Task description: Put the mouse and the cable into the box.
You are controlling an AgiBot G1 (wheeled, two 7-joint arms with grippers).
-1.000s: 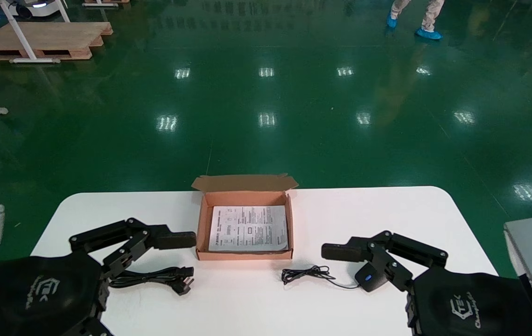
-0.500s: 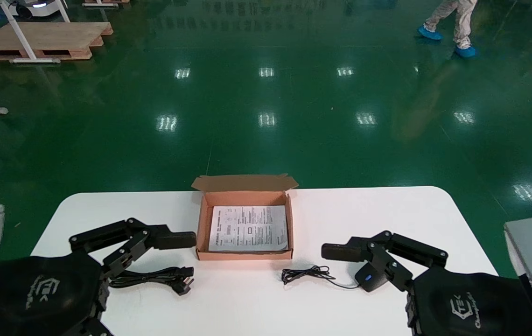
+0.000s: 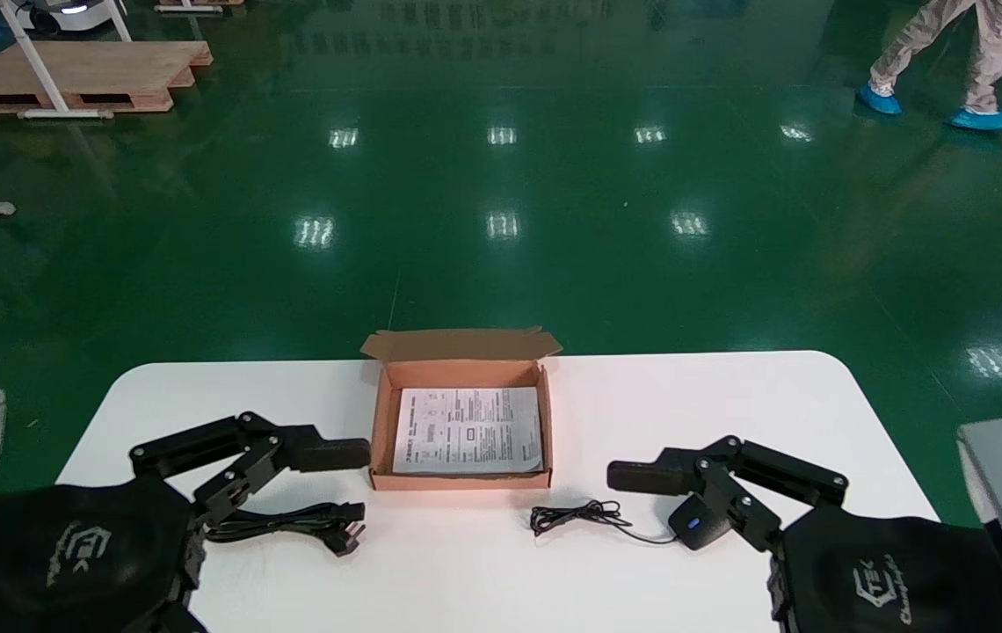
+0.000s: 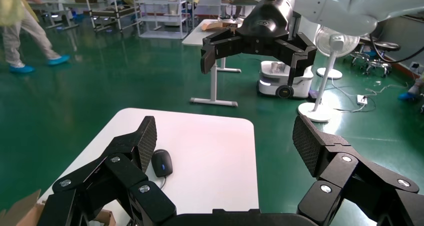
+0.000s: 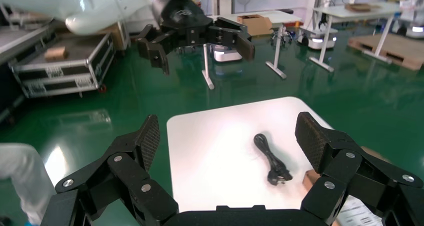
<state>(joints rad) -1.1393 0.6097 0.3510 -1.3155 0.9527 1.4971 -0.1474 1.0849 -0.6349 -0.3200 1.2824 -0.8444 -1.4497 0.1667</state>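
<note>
Both claws spread wide, nothing held. My right claw (image 5: 227,136) hangs right at the mouse (image 3: 693,522), right of the box (image 3: 461,481) on the tabletop (image 3: 729,396); the cable (image 3: 290,520) lies by my left claw (image 4: 226,138). I'd lower the right claw squarely, straddle the mouse's sides, and watch its trailing cord (image 3: 580,517) clearing the box wall

The box (image 3: 460,480) is shallow brown cardboard, open, its lid flap folded back at 12 o'clock. It sits mid-worktop (image 3: 483,571) with a printed sheet (image 3: 468,429) lying flat inside. The mouse (image 3: 693,522) is small and black with a blue spot on top. It rests on the white surface at about 4 o'clock from the box, and its thin cord (image 3: 580,515) lies loosely bunched toward 9 o'clock. The cable (image 3: 290,520), thick and black, is folded into a long bundle with its plug end nearest the box, at about 8 o'clock from it.
</note>
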